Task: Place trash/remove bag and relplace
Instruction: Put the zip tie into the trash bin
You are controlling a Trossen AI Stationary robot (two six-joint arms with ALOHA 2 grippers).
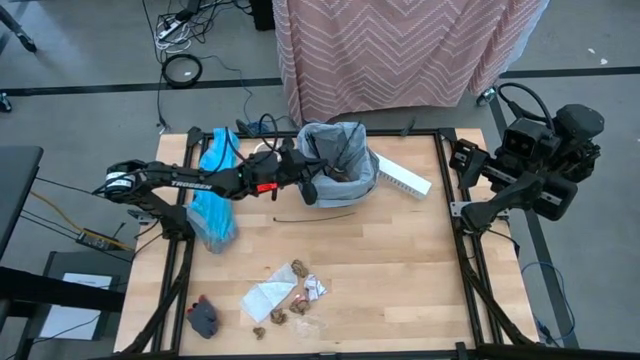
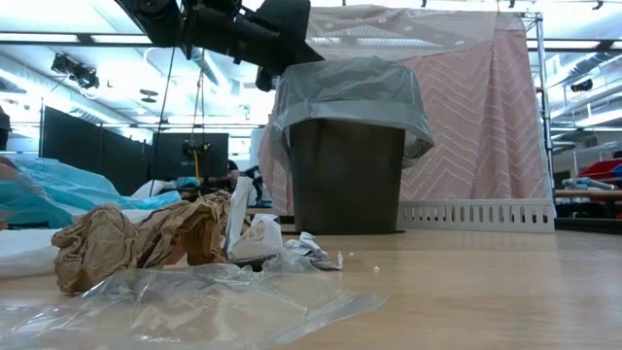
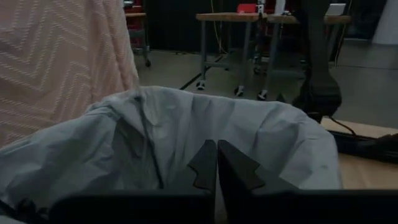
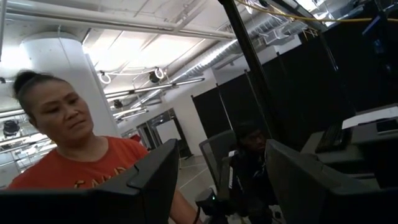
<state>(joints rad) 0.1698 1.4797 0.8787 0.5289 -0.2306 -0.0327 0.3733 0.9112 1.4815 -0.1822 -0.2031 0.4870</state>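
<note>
The left claw hovers at the near rim of the grey bag, which lines a dark bin on the tabletop. Its fingers stand almost together with only a thin slit between them, gripping nothing. Behind that arm lies the turquoise bag. The trash sits well apart from the claw, toward the tabletop's front edge. The right claw waits off the tabletop's side, fingers spread, empty.
</note>
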